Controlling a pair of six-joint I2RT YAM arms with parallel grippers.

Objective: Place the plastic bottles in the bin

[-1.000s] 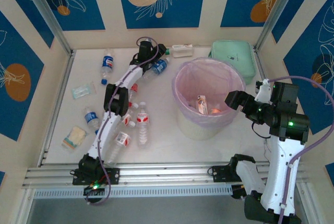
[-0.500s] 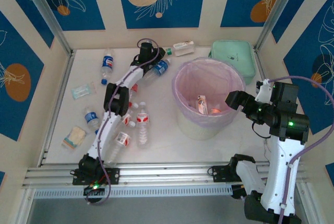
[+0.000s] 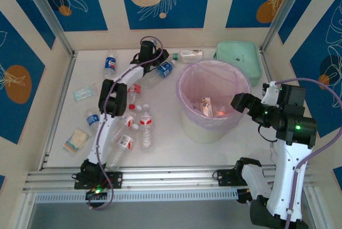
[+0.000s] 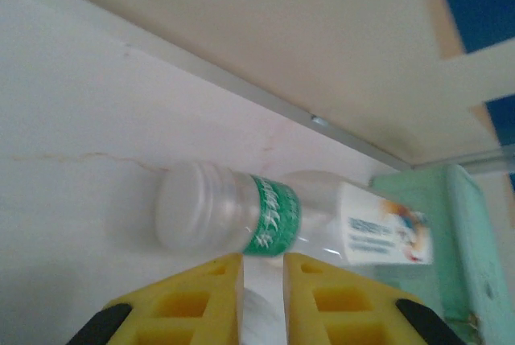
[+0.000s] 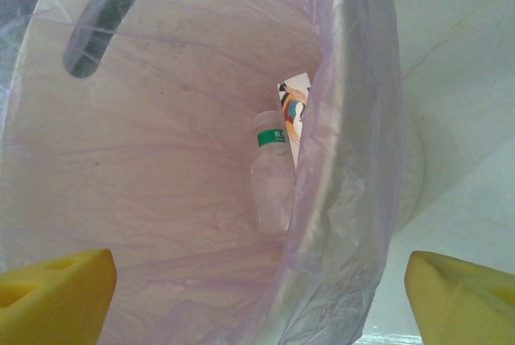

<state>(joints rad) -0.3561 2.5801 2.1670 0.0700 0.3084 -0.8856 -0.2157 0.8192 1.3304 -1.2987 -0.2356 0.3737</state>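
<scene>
Several clear plastic bottles lie on the left half of the table: blue-labelled ones and red-and-white ones. A bottle with a green band lies on its side by the back wall. It sits just past the tips of my left gripper, not between them. The yellow fingers stand nearly together with a narrow gap. My right gripper hangs open over the near right rim of the pink-lined bin. One bottle lies inside.
A mint green case stands at the back right, beside the bin. Flat pale packets lie at the left. A printed carton leans inside the bin. Walls close the table on three sides.
My left gripper's fingers have closed to a narrow gap. The green-banded bottle turned and slid slightly right along the back wall. The left elbow swung left. The right arm has not moved.
</scene>
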